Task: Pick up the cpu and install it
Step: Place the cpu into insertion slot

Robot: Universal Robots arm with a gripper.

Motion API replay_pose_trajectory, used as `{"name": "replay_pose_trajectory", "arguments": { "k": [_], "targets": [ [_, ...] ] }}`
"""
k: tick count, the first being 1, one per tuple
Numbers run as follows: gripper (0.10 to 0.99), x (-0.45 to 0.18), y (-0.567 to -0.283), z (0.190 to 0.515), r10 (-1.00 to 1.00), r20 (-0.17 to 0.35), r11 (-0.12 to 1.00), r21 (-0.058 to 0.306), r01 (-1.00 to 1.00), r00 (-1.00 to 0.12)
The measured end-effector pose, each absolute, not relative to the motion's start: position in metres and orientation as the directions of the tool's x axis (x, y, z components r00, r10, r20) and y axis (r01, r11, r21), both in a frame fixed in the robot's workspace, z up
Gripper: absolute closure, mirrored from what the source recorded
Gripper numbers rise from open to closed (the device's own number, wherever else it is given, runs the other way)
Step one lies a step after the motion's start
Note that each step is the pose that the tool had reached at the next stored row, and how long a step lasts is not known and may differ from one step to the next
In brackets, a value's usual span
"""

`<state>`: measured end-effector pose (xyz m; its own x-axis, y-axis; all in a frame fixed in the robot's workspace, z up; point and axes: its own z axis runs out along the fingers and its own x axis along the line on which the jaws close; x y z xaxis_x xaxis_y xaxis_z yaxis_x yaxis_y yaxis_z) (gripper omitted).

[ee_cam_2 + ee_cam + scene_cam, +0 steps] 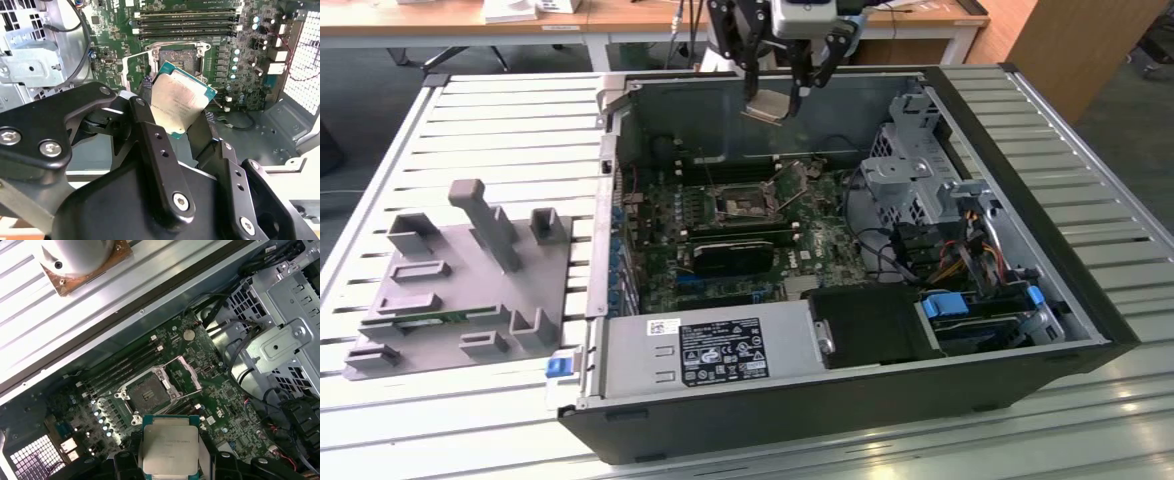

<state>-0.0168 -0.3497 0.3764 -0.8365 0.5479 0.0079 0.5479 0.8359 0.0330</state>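
1. Exterior view: one open computer case [854,395] lies on its side on the slatted surface [494,120]. It takes up the half toward the exterior view's right edge.
2. One grey moulded fixture [460,270] lies near the surface's edge at the exterior view's left, right beside the case.
3. One pincer [777,98] hangs above the case's far edge. It is clamped on the single cpu [769,107], which is in the air and clear of the board.
4. In the second wrist view the pincer [172,117] grips the cpu [179,102] by two opposite edges, one black finger [145,112] on each. The chip is tilted, its silver top showing.
5. In the first wrist view the cpu [169,450] sits level between the two fingers of the pincer [170,460].
6. One green motherboard [821,240] covers the case floor.
7. It carries one square socket [150,396], seen in both wrist views [177,55], with its metal frame [182,375] swung up.
8. Four long memory slots [185,22] run just beside the socket.
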Motion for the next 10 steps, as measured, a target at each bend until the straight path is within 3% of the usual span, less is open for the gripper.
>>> {"name": "replay_pose_trajectory", "arguments": {
  "k": [10],
  "targets": [
    [0.553,-0.0168,-0.3496,0.3758,0.613,0.008,0.789,0.033,0.613,-0.79]
  ]
}}
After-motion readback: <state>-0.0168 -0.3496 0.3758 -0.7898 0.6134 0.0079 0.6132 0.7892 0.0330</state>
